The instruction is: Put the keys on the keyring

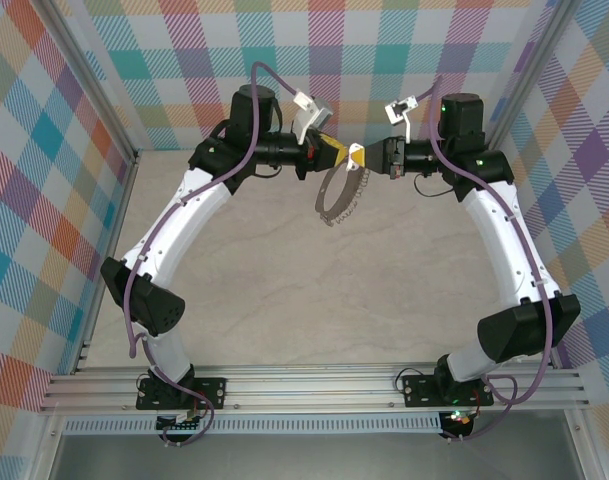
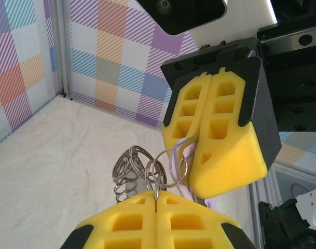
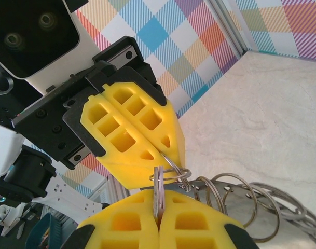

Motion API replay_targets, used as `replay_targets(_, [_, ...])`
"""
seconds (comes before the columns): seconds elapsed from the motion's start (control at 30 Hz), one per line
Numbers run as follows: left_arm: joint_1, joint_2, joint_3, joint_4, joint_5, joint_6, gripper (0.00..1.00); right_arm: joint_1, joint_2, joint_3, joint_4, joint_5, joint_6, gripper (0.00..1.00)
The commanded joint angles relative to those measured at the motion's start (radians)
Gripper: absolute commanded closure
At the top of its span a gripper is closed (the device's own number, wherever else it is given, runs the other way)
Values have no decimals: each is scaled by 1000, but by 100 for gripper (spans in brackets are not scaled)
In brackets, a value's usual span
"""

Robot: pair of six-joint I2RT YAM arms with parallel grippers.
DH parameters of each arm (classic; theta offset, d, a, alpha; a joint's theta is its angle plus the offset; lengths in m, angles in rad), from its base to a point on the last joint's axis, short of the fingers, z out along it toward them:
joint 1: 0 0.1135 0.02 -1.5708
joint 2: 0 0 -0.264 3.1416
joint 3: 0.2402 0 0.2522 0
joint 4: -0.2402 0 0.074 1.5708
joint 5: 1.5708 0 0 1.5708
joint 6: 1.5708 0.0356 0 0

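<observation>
Above the far middle of the counter [image 1: 264, 300], the left end effector [image 1: 340, 152] is clamped narrow on a small wire loop of the keyring [image 2: 127, 175], whose grey hoop hangs below. Just beside it, the right end effector [image 1: 359, 156] pinches the key [image 3: 158, 189] by its pale head.

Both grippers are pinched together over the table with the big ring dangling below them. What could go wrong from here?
1. The keyring hangs from one small loop pinched in the left gripper. A slip there would probably drop it to the table.
2. The right gripper seems to hold the key by a thin edge, its fingertips almost touching the left's. The key could twist out, or the pads could collide.
</observation>
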Motion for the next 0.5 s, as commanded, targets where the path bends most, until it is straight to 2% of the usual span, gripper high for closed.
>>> replay_targets(0.0, [5,-23,0,-13,-37,6,84,0,27,30,-11,-22,-22,100])
replay_targets(0.07, [9,-26,-2,-20,-57,7,72,0,40,26,-10,-27,-21,100])
replay_targets(0.17, [24,-36,-14,-22,-77,2,62,1,58,12,6,-31,-12,100])
replay_targets(0.33, [63,-84,-92,17,-119,-33,57,0,103,-39,79,-33,26,100])
replay_targets(0.47, [97,-148,-211,93,-197,-92,53,0,189,-50,127,-34,44,100])
